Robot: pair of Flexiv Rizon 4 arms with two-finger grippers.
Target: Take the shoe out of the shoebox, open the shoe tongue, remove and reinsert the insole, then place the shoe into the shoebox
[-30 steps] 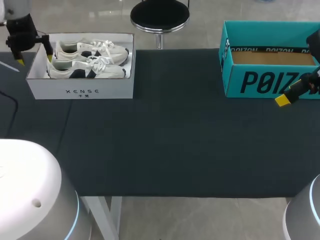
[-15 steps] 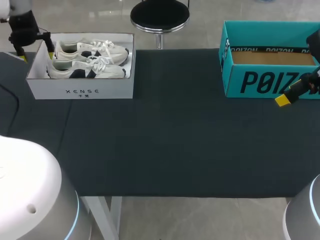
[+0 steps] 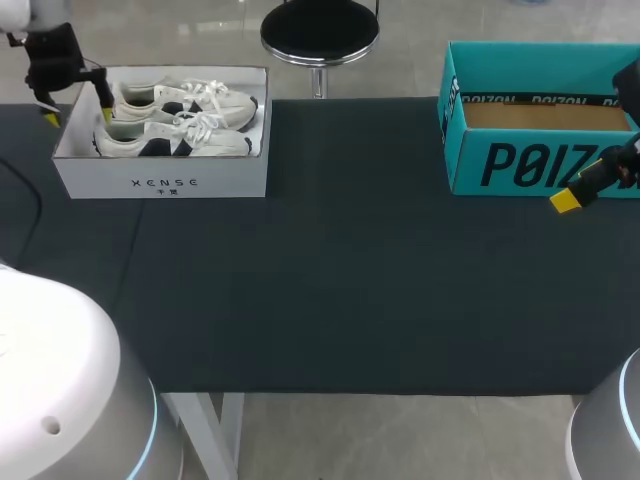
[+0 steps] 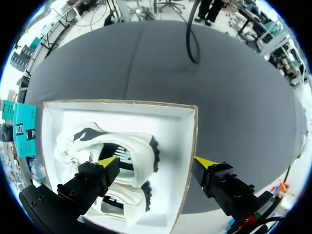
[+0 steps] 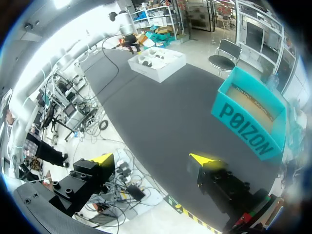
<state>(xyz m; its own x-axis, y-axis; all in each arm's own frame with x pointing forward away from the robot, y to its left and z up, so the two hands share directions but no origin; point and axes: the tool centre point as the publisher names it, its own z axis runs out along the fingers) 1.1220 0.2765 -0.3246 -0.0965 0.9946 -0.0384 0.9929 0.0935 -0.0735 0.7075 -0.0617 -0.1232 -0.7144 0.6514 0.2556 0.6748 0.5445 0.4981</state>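
Left gripper [image 3: 78,115] [image 4: 157,162]: jaws set wide, holding nothing. They straddle the left end wall of the white box [image 3: 165,180] [image 4: 178,136], with 1 finger inside above the heels of the shoes [image 3: 178,120] [image 4: 122,151] and the other outside the wall over the table [image 3: 350,290]. No contact with shoe or wall can be confirmed. Right gripper [image 5: 152,159]: jaws also set wide, nothing between them; it hangs beside the table's right edge, just near of the teal box [image 3: 520,160] [image 5: 248,126]. In the head view only 1 of its yellow tips shows, low against the teal box's near side, around its middle. Shoes: 2, white with dark side patches and white laces, lying side by side lengthwise in the white box, heels to the left, toes to the right. White box: open, at the far left of the table, long side facing near. Teal box: open, at the far right, brown cardboard visible inside, well apart from the white box. Table: covered in dark cloth.
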